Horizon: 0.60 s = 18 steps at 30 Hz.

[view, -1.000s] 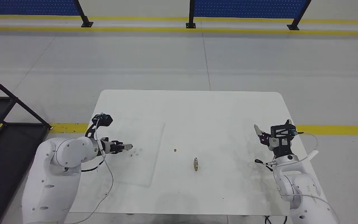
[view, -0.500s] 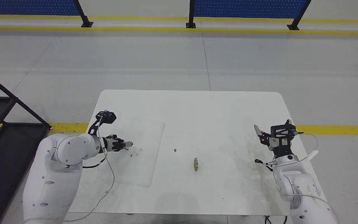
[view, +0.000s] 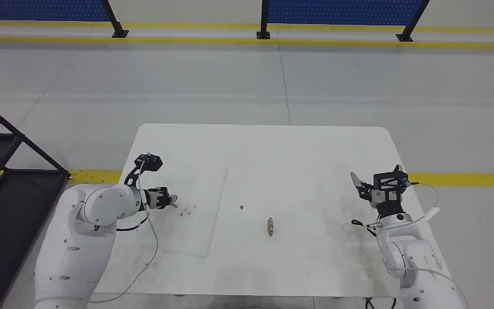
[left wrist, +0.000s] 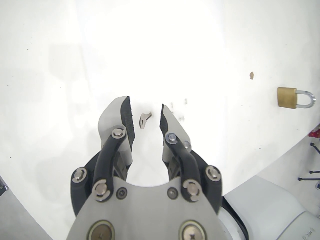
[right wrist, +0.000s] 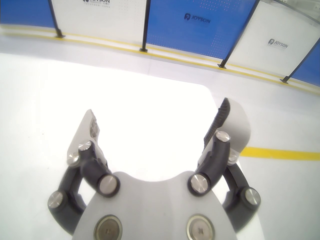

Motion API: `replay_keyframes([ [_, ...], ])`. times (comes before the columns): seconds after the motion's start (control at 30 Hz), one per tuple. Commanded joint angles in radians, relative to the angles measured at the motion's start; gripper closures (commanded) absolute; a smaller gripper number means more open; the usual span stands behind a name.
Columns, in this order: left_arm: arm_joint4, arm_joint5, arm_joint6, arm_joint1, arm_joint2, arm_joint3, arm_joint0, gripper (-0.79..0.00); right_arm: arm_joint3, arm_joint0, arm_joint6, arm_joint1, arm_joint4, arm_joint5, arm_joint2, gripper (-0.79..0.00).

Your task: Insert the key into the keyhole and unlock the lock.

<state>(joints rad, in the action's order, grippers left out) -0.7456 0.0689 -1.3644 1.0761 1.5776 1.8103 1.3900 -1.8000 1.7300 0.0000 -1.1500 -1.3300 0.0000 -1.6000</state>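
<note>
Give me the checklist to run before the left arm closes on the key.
1. Left gripper jaws open: ok.
2. Key lying between the jaws: ok.
3. Key touched by neither jaw, so free to be pinched: ok.
4. Jaws low enough to pinch the key: cannot tell.
5. Padlock shackle shut, lying apart from the key: ok.
6. Right gripper open, holding nothing and ready to steady the padlock: ok, though it is far from it.
</note>
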Motion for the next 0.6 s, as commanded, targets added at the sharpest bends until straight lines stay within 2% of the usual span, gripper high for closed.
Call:
replay_keyframes([
  [0.0,-0.001,0.000,0.001,-0.002,-0.002,-0.002,0.000,-0.243,0.000,0.000,0.000,0.000,0.000,0.000,0.000,-0.785],
  [0.07,-0.002,0.003,-0.002,-0.004,-0.006,-0.004,0.002,-0.219,0.000,0.000,0.000,0.000,0.000,0.000,0.000,-0.785],
  [0.23,-0.006,0.003,-0.004,-0.009,-0.017,-0.008,0.005,-0.219,0.000,0.000,0.000,0.000,0.000,0.000,0.000,-0.785],
  [0.33,-0.004,0.002,-0.006,-0.012,-0.020,-0.008,0.006,-0.179,0.000,0.000,0.000,0.000,0.000,0.000,0.000,-0.785],
  [0.57,-0.005,-0.003,-0.004,-0.019,-0.021,-0.009,0.007,-0.139,0.000,0.000,0.000,0.000,0.000,0.000,0.000,-0.785],
])
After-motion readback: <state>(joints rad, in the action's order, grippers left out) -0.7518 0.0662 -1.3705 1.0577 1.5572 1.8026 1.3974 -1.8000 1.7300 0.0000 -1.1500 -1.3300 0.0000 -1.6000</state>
